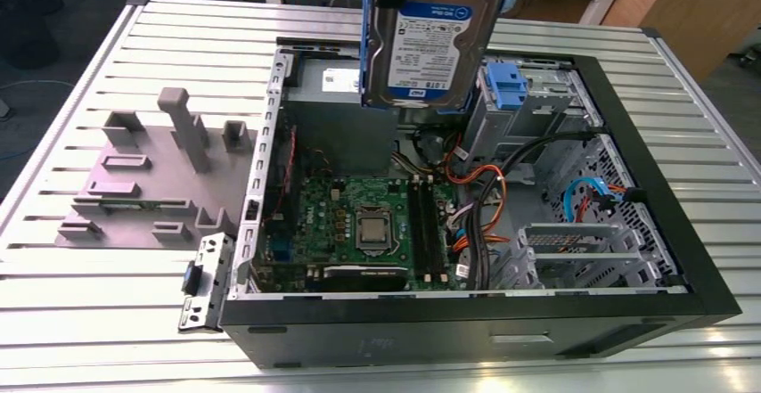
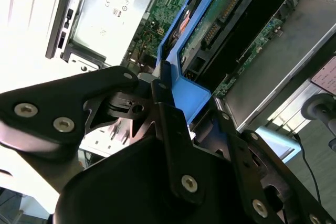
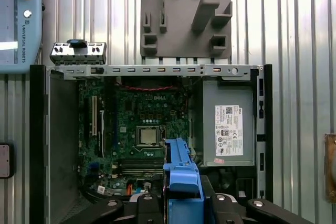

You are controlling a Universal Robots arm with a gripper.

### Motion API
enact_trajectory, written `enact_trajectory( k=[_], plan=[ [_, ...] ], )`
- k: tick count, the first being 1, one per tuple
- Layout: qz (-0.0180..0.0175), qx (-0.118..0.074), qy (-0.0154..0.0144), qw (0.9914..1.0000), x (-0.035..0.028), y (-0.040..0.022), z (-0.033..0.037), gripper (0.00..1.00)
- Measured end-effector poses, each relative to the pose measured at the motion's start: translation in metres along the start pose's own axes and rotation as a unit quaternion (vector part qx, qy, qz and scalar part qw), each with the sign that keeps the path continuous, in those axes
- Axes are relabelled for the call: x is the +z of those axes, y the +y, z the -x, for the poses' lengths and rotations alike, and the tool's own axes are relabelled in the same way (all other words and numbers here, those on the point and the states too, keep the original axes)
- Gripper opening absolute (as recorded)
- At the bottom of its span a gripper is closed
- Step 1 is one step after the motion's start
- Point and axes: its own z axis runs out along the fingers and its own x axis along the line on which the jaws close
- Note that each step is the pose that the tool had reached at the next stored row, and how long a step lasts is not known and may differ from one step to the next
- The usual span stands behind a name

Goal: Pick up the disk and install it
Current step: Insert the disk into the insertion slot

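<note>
1 disk [image 1: 434, 36], white-and-blue label, blue rails: clamped tight in gripper [image 3: 182, 199], above 1 open computer case [image 1: 476, 322]; 1 white-stickered power supply [image 3: 229, 123] inside.

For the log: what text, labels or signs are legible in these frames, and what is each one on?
White-and-blue label on the disk: print too small to read.
White sticker on the power supply: fine print and marks, unreadable.
Motherboard: one short white brand word, left unquoted.
Blue-grey panel beside the case: one line of brand lettering, left unquoted.
Nothing else legible.
</note>
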Motion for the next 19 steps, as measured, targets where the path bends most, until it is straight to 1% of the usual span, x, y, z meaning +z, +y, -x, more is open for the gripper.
enact_trajectory(
  k=[4, 19],
  plan=[
    [0.0, 0.0, 0.0008, 1.0, -0.0001, -0.0002, -0.0052, 0.36],
    [-0.0002, 0.0, 0.0064, 0.99998, -0.0001, -0.0008, -0.027, 0.36]
  ],
)
